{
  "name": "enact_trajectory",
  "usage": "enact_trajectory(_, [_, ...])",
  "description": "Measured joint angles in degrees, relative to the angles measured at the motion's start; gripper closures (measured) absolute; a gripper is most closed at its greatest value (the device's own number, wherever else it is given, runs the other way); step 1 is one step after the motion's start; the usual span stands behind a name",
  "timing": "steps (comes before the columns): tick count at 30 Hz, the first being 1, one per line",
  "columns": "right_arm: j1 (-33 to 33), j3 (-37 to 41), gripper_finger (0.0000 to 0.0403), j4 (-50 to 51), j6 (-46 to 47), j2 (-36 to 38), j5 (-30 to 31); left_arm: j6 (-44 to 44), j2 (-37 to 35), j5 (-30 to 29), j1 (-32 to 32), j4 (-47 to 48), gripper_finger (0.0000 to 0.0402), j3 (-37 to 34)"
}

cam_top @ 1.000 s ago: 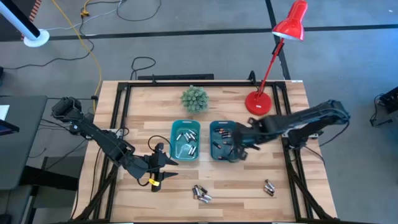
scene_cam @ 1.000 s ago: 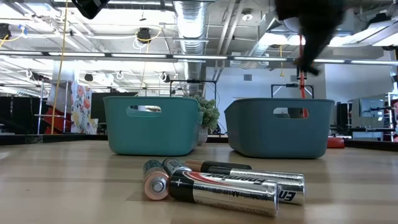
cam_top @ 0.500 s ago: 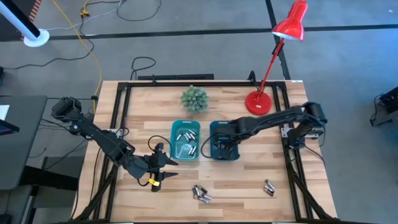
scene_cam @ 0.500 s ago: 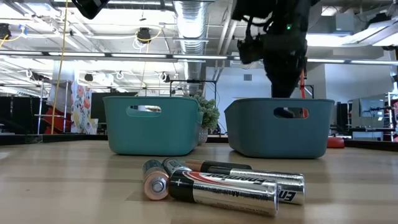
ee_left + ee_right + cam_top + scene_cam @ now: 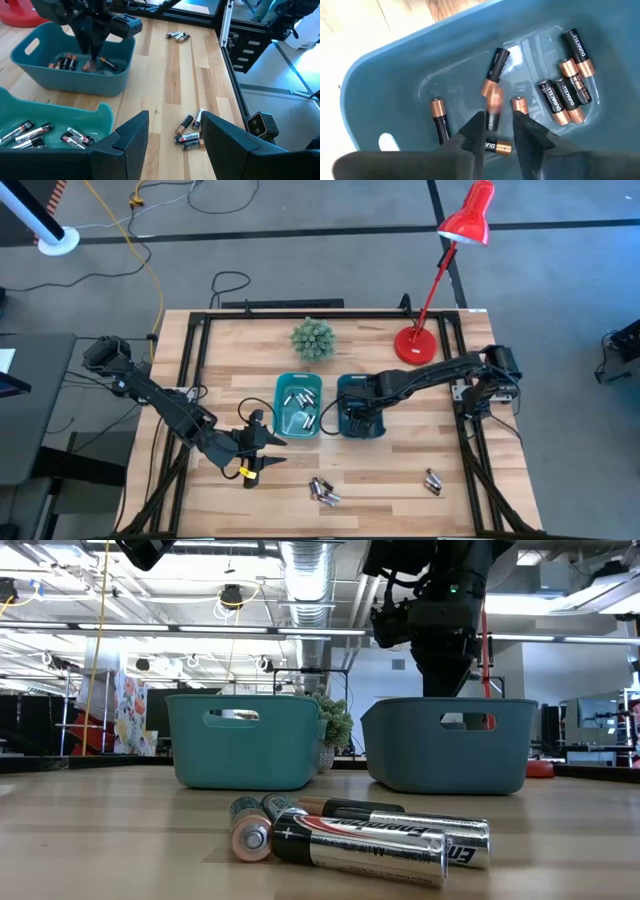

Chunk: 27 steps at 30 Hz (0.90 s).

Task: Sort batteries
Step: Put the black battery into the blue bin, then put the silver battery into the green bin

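The right gripper [image 5: 497, 131] reaches down inside the darker teal bin [image 5: 358, 408], its fingers apart with a blurred copper-topped battery [image 5: 492, 102] between their tips, not clearly clamped. Other batteries [image 5: 567, 90] lie on that bin's floor. The left gripper [image 5: 170, 135] hangs open beside the lighter bin [image 5: 298, 406], near loose batteries [image 5: 189, 134] on the table [image 5: 400, 465].

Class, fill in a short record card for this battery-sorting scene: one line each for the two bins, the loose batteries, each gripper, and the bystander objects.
Left bin: teal, holds silver-and-black batteries.
Right bin: darker teal, holds copper-topped black batteries.
Loose batteries: one cluster near the table's front edge, a smaller group toward the right.
Right gripper: lowered inside the right bin, fingers parted, a blurred battery just beyond its tips.
Left gripper: open, empty, hovering over the table left of the bins.
Bystanders: red desk lamp, small green plant.
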State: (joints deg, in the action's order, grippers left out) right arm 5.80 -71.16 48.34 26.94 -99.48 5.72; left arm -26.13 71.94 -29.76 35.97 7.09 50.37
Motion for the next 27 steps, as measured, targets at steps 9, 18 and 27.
enact_trajectory(9, [0.16,0.0,0.0237,0.53,0.28,1.37,0.02,0.0,0.0,0.01,0.0,0.0,0.0225,0.0])
enact_trajectory(18, [1.27,0.04,0.0257,4.42,8.65,15.54,0.46,0.0,0.0,0.0,0.0,-0.01,0.0225,0.0])
enact_trajectory(27, [16.24,4.22,0.0271,20.01,33.21,28.08,4.87,0.0,0.0,0.0,0.0,-0.02,0.0225,0.0])
